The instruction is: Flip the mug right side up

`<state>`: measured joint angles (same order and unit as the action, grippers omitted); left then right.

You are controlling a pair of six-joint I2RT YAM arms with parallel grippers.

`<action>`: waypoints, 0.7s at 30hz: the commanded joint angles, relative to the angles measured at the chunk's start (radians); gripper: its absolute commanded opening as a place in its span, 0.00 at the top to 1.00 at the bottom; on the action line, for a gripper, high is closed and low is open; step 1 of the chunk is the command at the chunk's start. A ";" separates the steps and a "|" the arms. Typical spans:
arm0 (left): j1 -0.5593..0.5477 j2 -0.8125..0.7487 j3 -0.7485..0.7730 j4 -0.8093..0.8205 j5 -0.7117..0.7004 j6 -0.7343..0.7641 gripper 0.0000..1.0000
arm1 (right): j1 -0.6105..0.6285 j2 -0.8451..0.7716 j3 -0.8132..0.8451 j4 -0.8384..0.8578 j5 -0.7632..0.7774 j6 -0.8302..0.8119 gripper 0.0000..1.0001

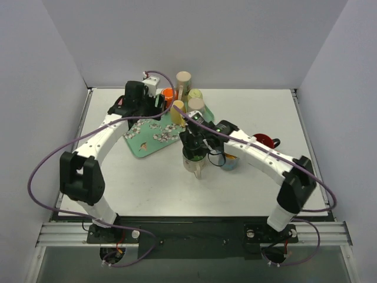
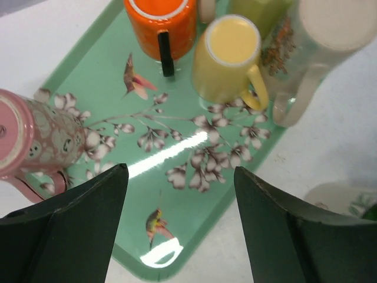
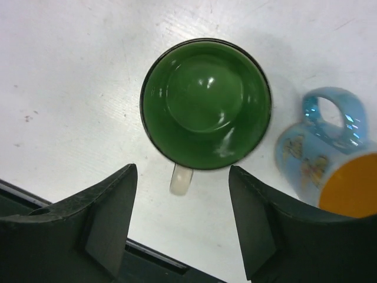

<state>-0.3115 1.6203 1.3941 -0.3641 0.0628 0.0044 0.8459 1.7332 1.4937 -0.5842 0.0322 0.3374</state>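
Green-glazed mug point(image 3: 206, 103) upright, mouth up; right pincer point(image 3: 181, 177) spread above.

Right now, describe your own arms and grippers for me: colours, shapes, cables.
Both the left arm and right arm have white tubular links with chunky black joint housings. A thin purple cable loops loosely alongside each, from base to wrist. The left gripper and right gripper each carry two broad, dark, wedge-shaped fingers, matte and unmarked.
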 commanded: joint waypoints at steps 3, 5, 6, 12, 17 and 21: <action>0.055 0.092 0.106 0.033 -0.135 0.065 0.20 | 0.004 -0.308 -0.151 0.033 0.144 -0.012 0.39; 0.077 0.044 0.048 0.063 -0.112 0.091 0.19 | 0.002 -0.375 -0.208 0.053 0.182 -0.009 0.37; 0.084 0.027 0.013 0.074 -0.106 0.107 0.18 | 0.001 -0.414 -0.243 0.060 0.204 -0.008 0.35; 0.219 -0.025 -0.066 0.115 -0.107 0.155 0.09 | -0.031 -0.501 -0.328 0.099 0.219 0.003 0.31; 0.285 0.068 -0.054 0.136 -0.133 0.164 0.09 | -0.033 -0.515 -0.346 0.109 0.222 0.005 0.31; 0.307 0.170 -0.014 0.131 -0.130 0.154 0.11 | -0.034 -0.515 -0.354 0.110 0.230 0.011 0.31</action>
<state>-0.0135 1.6928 1.3334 -0.2703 -0.0639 0.1448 0.8127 1.2434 1.1458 -0.4934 0.2234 0.3389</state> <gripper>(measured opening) 0.910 0.686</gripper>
